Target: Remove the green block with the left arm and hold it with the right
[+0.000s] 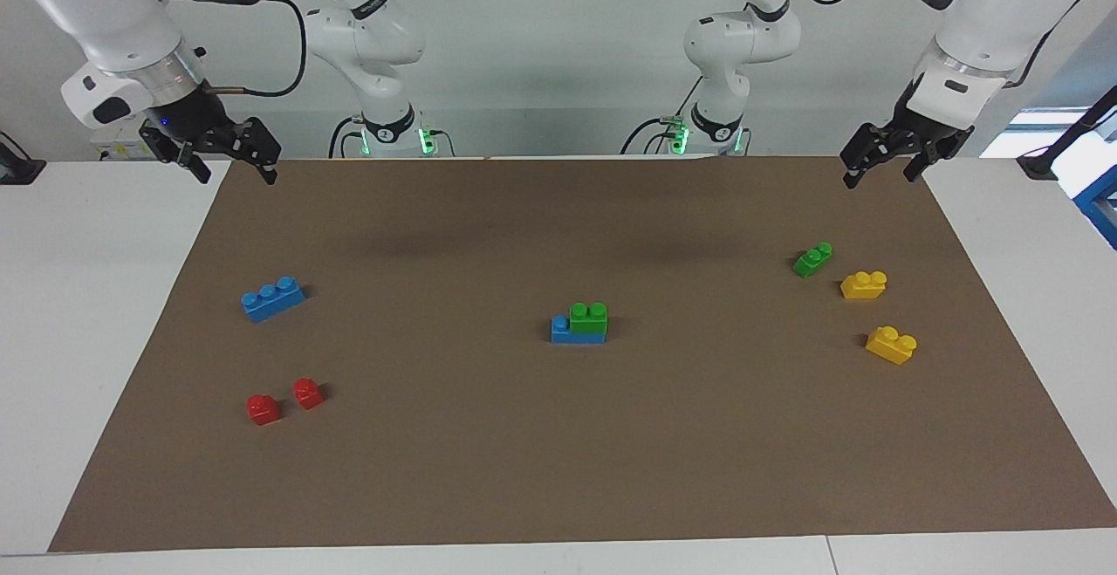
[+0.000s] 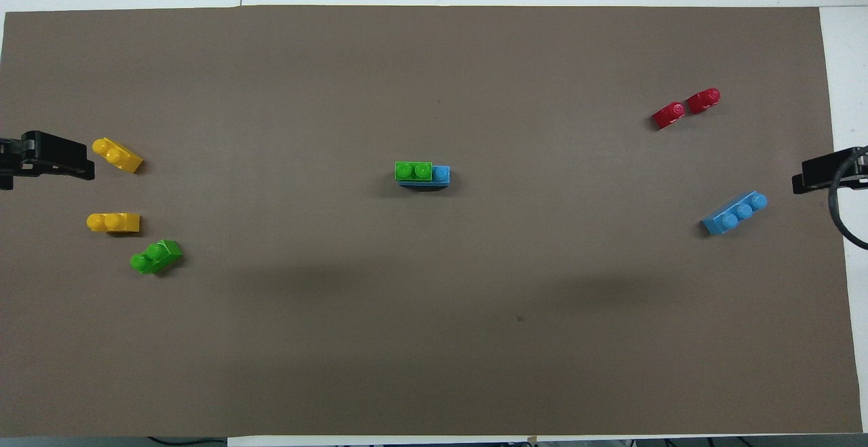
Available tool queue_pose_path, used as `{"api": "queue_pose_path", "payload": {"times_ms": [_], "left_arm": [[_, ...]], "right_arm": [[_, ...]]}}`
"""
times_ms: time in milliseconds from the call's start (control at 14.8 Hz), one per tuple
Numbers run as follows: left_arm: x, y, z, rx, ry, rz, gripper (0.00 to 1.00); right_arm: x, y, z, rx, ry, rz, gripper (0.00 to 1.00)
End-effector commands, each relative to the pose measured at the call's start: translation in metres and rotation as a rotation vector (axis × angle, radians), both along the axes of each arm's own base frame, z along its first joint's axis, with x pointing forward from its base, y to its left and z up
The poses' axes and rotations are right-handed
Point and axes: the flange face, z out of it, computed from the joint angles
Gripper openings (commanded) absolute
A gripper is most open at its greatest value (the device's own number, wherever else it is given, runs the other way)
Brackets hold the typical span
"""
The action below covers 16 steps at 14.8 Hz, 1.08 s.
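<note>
The green block (image 1: pixel 588 317) sits in the middle of the brown mat (image 1: pixel 558 470), pressed onto a blue brick (image 1: pixel 576 333) so that one blue stud shows at the end toward the right arm. Nothing stands close around the pair.

Toward the left arm's end lie a darker green brick (image 1: pixel 812 259) and two yellow bricks (image 1: pixel 864 284) (image 1: pixel 891 345), each apart from the others. Toward the right arm's end lie a loose blue brick (image 1: pixel 273 298) and two small red bricks (image 1: pixel 263 408) (image 1: pixel 307 393), just beside each other.

The left gripper (image 1: pixel 881 169) hangs over the middle of the mat's edge by its own base, fingers spread and empty. The right gripper (image 1: pixel 231 169) hangs over the middle of the edge at its end; its fingers seem parted too, though that is harder to read. Both arms wait, well apart from the green block. The white worktop (image 1: pixel 87 296) shows around the mat.
</note>
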Motion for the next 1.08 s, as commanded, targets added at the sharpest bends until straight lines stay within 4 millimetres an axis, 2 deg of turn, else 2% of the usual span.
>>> {"api": "queue_pose_path", "payload": {"times_ms": [0, 337, 472, 539, 674, 808, 1010], "left_arm": [[-0.007, -0.001, 0.003, -0.011, -0.016, -0.003, 1.00], [-0.008, 0.000, 0.002, -0.011, -0.015, 0.002, 1.00], [-0.010, 0.000, 0.001, -0.011, -0.002, 0.002, 1.00], [-0.011, 0.001, 0.001, -0.010, 0.001, 0.004, 1.00], [-0.012, 0.003, 0.001, -0.010, 0.008, 0.007, 1.00], [-0.012, 0.004, 0.001, -0.010, 0.012, 0.010, 1.00], [-0.012, 0.001, 0.000, -0.011, 0.009, 0.060, 1.00]], "right_arm": [[-0.005, 0.003, -0.002, -0.003, 0.006, -0.008, 1.00], [-0.013, 0.003, -0.001, 0.001, 0.026, -0.002, 1.00], [-0.012, -0.003, -0.001, 0.001, 0.017, -0.005, 1.00], [-0.012, -0.004, -0.004, -0.001, 0.013, -0.025, 0.97], [-0.009, -0.003, -0.008, -0.010, -0.006, -0.152, 0.89], [-0.006, 0.004, -0.016, -0.009, 0.012, -0.327, 0.89], [0.003, 0.016, -0.044, 0.083, 0.100, -0.600, 0.90]]}}
